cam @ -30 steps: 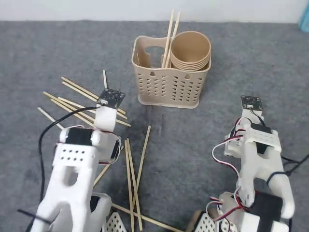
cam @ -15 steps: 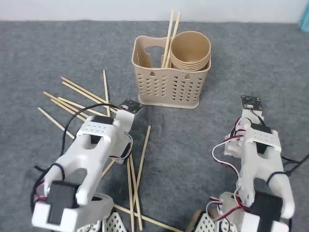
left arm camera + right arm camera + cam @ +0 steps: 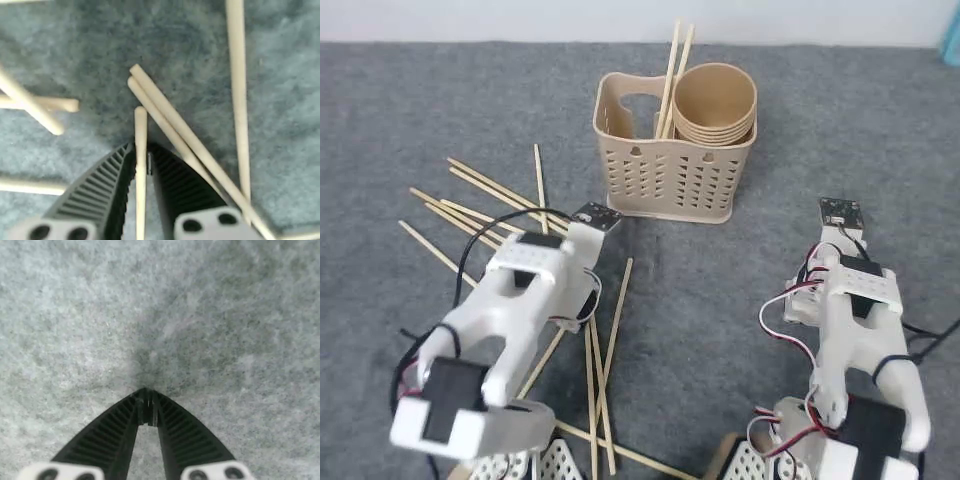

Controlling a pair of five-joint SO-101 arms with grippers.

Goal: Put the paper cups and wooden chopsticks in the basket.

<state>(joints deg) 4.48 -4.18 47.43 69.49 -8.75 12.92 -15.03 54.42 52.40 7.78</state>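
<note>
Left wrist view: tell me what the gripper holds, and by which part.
The left gripper is shut on one chopstick, pinched near its end, with the tip poking out just beyond the jaws. The right gripper is shut on nothing.

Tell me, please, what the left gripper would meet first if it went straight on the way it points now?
It can't be told: the ends of the paired chopsticks show just ahead of the left gripper and its held chopstick, but depth is unclear.
</note>
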